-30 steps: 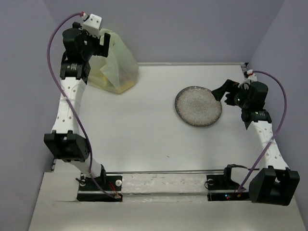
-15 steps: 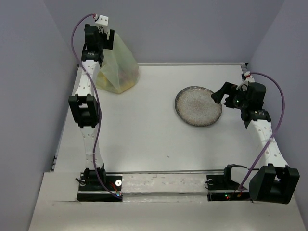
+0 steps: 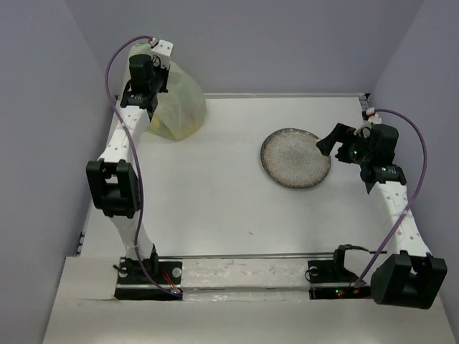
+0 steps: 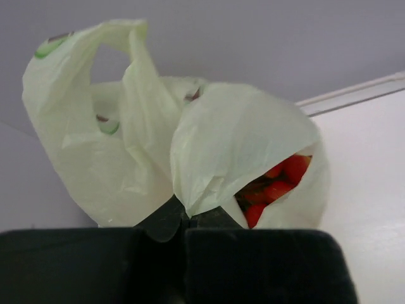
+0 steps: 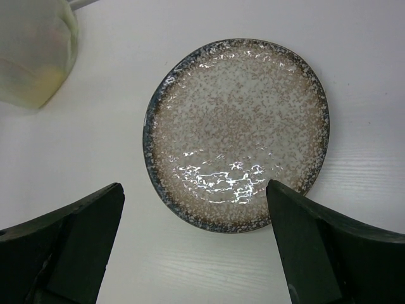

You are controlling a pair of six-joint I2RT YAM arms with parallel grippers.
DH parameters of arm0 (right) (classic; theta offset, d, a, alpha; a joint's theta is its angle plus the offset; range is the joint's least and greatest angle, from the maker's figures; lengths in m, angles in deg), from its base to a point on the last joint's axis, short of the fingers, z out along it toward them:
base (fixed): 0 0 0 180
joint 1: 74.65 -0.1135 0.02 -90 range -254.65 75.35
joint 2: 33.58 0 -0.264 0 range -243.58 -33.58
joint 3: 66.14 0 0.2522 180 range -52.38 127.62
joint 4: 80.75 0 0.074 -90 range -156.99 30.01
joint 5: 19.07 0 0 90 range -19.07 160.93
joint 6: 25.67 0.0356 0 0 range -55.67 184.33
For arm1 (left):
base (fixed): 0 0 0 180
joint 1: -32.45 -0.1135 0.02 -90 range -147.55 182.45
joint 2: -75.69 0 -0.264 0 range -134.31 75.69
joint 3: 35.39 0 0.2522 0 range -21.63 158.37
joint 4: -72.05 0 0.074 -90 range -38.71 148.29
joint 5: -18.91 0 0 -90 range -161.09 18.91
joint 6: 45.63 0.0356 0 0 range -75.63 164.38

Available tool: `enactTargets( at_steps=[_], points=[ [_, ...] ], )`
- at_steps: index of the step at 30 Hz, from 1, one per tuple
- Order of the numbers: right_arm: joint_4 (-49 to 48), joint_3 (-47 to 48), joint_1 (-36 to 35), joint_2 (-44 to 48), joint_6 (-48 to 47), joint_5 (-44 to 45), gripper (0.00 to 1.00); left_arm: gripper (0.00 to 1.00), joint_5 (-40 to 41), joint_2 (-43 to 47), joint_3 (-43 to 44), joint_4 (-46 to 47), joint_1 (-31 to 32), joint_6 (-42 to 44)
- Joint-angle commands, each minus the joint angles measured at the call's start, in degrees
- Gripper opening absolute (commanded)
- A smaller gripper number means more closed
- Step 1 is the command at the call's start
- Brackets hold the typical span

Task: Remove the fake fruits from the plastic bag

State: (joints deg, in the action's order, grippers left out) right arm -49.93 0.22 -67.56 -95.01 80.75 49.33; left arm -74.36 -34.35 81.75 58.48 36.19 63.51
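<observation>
So the left pincer (image 4: pixel 183 220) is clamped on a fold of the plastic bag (image 4: pixel 234 136), which sits up in the far left corner of the desk (image 3: pixel 215 186). Red fake fruits (image 4: pixel 281 177) show inside its opening. The right pincer (image 5: pixel 195 190) is spread wide apart, hovering over the speckled plate (image 5: pixel 237 120) on the right.

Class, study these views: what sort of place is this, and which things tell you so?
Probably a robotics lab test cell, not a home: two robot arms bolted to a white table, lavender walls boxing it in, and only props, a speckled plate and a plastic bag holding fake fruits.
</observation>
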Motion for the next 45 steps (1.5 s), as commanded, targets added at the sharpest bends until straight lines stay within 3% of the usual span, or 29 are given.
enactTargets(
  at_steps=[1, 6, 11, 15, 18, 21, 22, 23, 24, 25, 31, 35, 38, 39, 43, 45],
  points=[
    [-0.1, 3.3, 0.29, 0.35, -0.16, -0.45, 0.99, 0.0, -6.13, 13.52, -3.96, -5.0, 4.41, 2.22],
    [0.17, 4.53, -0.85, 0.08, -0.08, -0.63, 0.96, 0.0, -10.88, 24.51, -12.66, -14.49, 8.29, -0.32],
    [0.34, 6.28, -4.89, -0.27, 0.45, -0.54, 0.95, 0.0, -12.2, 30.67, -18.55, -17.76, 13.29, -4.63],
    [0.78, 7.69, -11.56, -1.5, 0.19, 1.39, 0.95, 0.0, -11.85, 32.34, -21.72, -18.29, 17.07, -6.56],
    [2.62, 10.4, -21.03, -4.04, -1.04, 5.51, 0.95, 0.0, -12.02, 32.61, -20.59, -19.69, 20.23, -7.62],
    [2.72, 12.96, -24.13, -5.54, -0.08, 5.96, 0.95, 0.0, -14.04, 33.04, -18.83, -21.27, 22.26, -6.83],
    [2.54, 14.79, -25.8, -6.67, 0.71, 6.74, 0.95, 0.05, -15.87, 33.39, -17.78, -22.67, 23.05, -5.35],
    [2.45, 15.77, -26.77, -7.3, 1.06, 7.27, 0.95, 0.22, -15.89, 33.66, -17.24, -23.56, 23.06, -4.55],
    [2.45, 16.74, -27.65, -8.0, 1.41, 7.98, 0.95, 0.72, -17.63, 33.92, -16.2, -25.83, 23.15, -3.85],
    [2.28, 17.7, -28.62, -8.79, 1.68, 8.42, 0.95, 0.96, -18.35, 34.19, -15.49, -27.15, 23.06, -2.62],
    [2.19, 28.07, -37.67, -17.92, 3.08, 12.99, 0.95, 0.99, -17.31, 38.58, -8.9, -37.79, 22.88, 10.56],
    [2.28, 38.17, -40.05, -24.78, 6.42, 15.8, 0.96, 0.99, -16.25, 42.97, -3.71, -39.57, 19.47, 14.36],
    [2.36, 45.91, -43.12, -29.61, 8.62, 16.94, 0.96, 0.99, -11.42, 42.9, -0.64, -36.66, 10.35, 11.37],
    [2.28, 49.06, -44.0, -30.58, 9.23, 17.21, 0.95, 0.99, -11.06, 42.11, 0.85, -36.31, 3.44, 10.84],
    [2.28, 54.18, -48.92, -34.45, 11.78, 17.21, 0.95, 0.99, -13.17, 38.76, 0.35, -36.84, -10.83, 10.3],
    [2.36, 54.63, -51.21, -34.63, 13.63, 16.69, 0.95, 0.99, -12.73, 37.97, -2.98, -36.49, -12.88, 11.71]
  ],
)
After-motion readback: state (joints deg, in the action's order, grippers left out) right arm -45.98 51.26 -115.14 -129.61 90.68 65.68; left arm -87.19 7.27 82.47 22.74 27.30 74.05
